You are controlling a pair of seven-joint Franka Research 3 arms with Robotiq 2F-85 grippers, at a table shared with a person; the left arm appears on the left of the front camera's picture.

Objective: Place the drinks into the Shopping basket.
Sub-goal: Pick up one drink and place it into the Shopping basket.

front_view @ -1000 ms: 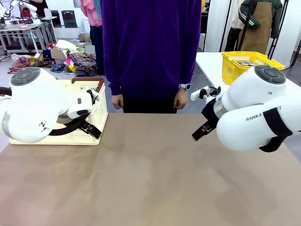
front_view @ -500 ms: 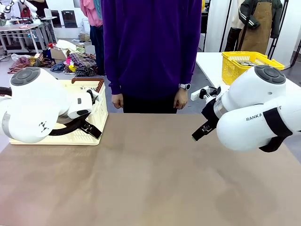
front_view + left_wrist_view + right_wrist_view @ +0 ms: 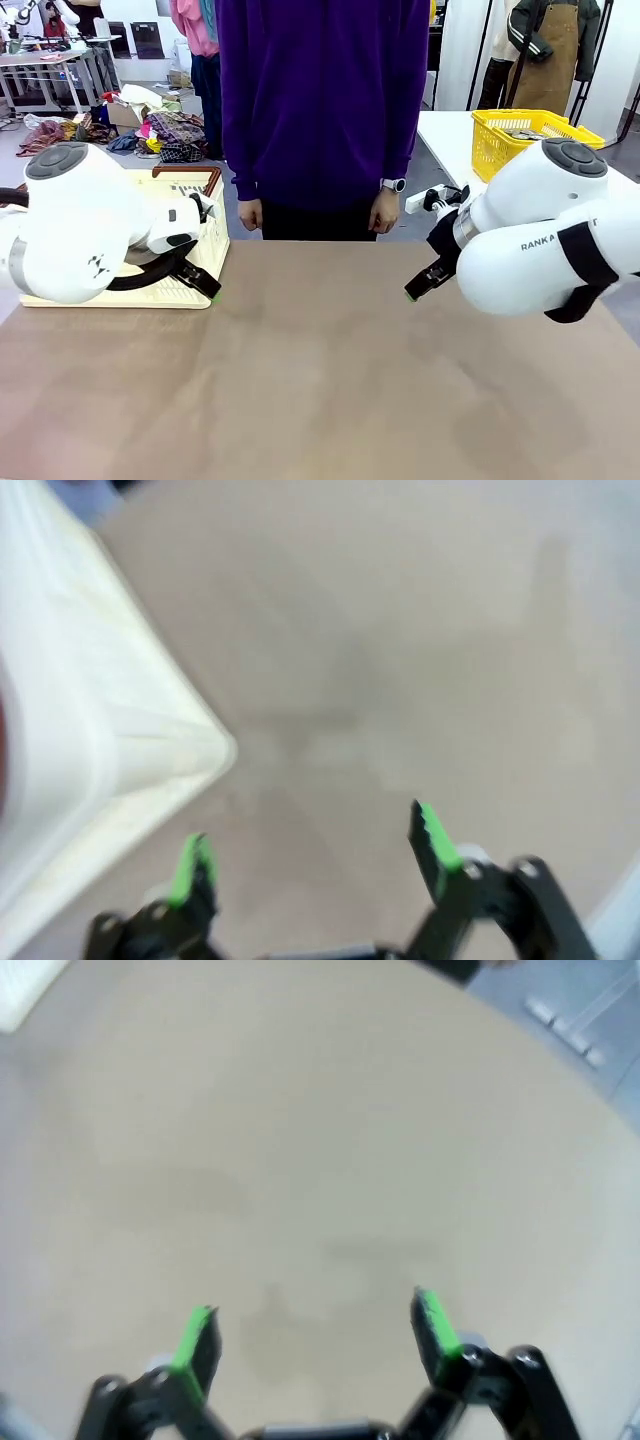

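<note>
Left arm (image 3: 70, 225): bent in from 9 o'clock of the brown counter (image 3: 320, 380), with its wrist turned down toward the middle, in front of the Shopping basket (image 3: 218, 240).
Left claw (image 3: 312, 852): held wide open with nothing gripped. Its green pads (image 3: 432, 838) are set well apart above bare counter, just beside the basket's near corner, which lies at 9 o'clock in the blurred left wrist view.
Right arm (image 3: 540, 250): folded in from 3 o'clock, with the elbow raised and the forearm sloped down toward the middle.
Right claw (image 3: 315, 1332): spread wide and empty, pointed down at bare counter.
Shopping basket: set at 10 o'clock on the counter. It is cream with slotted sides, and a brown rim handle (image 3: 188, 172) is seen at its far end. Much of it is covered by the left arm, so its long axis cannot be told.
Person (image 3: 320, 100): pictured standing at 12 o'clock in a purple top, with hands (image 3: 250, 215) hung at the sides and a watch (image 3: 395, 184) worn on the wrist at picture right.
Writing: the letters "RANKA" (image 3: 540, 244) can be read on the right arm's casing.
Background: a yellow mesh basket (image 3: 520, 140) is seen on a white table (image 3: 450, 140) at 2 o'clock.
</note>
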